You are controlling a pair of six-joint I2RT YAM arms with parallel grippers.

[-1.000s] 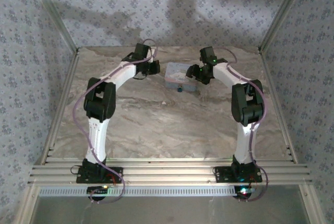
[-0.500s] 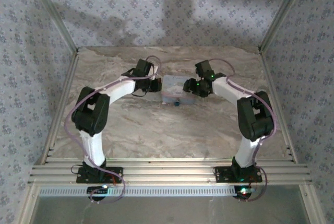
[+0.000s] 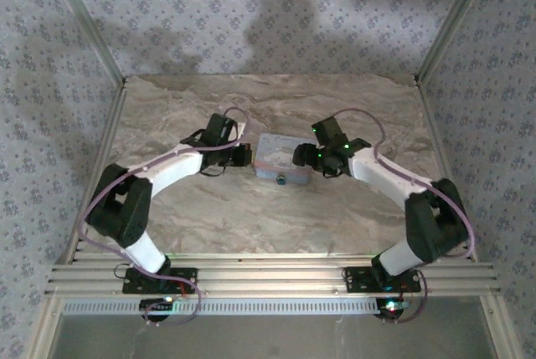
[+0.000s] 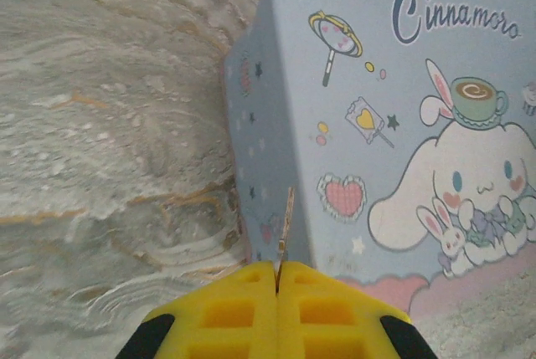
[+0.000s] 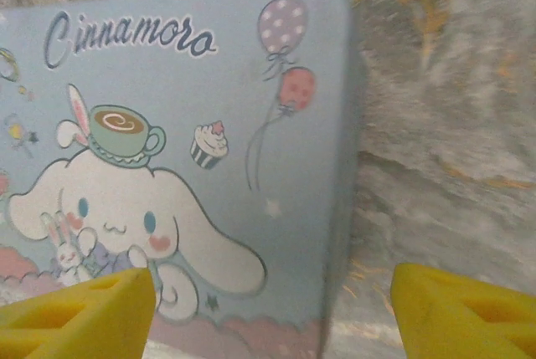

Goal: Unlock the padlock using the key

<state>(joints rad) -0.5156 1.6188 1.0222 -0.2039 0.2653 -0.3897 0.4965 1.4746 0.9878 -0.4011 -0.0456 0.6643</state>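
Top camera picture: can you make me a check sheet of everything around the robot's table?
Surface: marbled table, flat.
Job's things: padlock at the tin's near wall; thin metal key poking out of the left jaws.
Clutter: cartoon tin between the arms.
Grippers: left jaws shut on the key; right jaws open, straddling the tin's edge.
Cables: purple cables loop along both arms.
Surroundings: patterned walls, metal rails.

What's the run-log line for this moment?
left pincer: shut on thin metal key | right pincer: open over grey-blue rectangular cartoon tin | tiny bluish padlock: at tin's near side, untouched
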